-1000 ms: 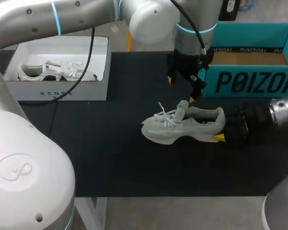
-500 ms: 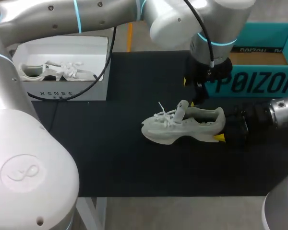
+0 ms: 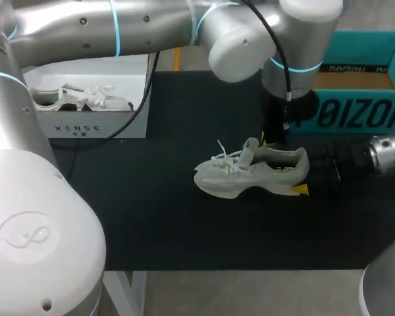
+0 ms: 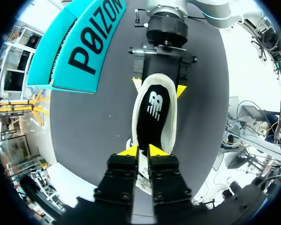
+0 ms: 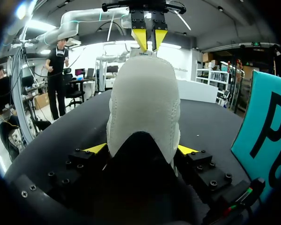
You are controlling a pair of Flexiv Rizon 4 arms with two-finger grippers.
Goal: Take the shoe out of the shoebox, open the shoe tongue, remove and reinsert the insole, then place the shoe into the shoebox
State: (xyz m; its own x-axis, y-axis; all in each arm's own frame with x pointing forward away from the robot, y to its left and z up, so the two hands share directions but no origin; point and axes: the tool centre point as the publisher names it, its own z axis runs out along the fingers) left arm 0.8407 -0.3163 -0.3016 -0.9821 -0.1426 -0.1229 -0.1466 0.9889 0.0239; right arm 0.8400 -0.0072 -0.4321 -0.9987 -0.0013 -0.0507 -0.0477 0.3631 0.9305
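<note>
The pale grey shoe (image 3: 250,172) stands on its sole on the black mat (image 3: 151,217), near the middle of the table, with its toe to the left and its heel to the right. Its tongue (image 3: 249,150) sticks up, and the white laces (image 3: 224,158) lie loose over the front. From above we see the black insole (image 4: 154,112) lying inside the shoe.

Our right gripper (image 5: 141,149) comes in low from the right and is clamped on the heel, one yellow tip on each side of it. Our left gripper (image 4: 143,151) hangs above the shoe's opening, towards the tongue. Its fingers are drawn almost together, and nothing shows between them.

Just beyond the shoe, at the far right, stands the open teal shoebox (image 3: 342,108). Well apart at the far left is a white box (image 3: 99,122), with a second pale shoe (image 3: 72,97) lying in it.
</note>
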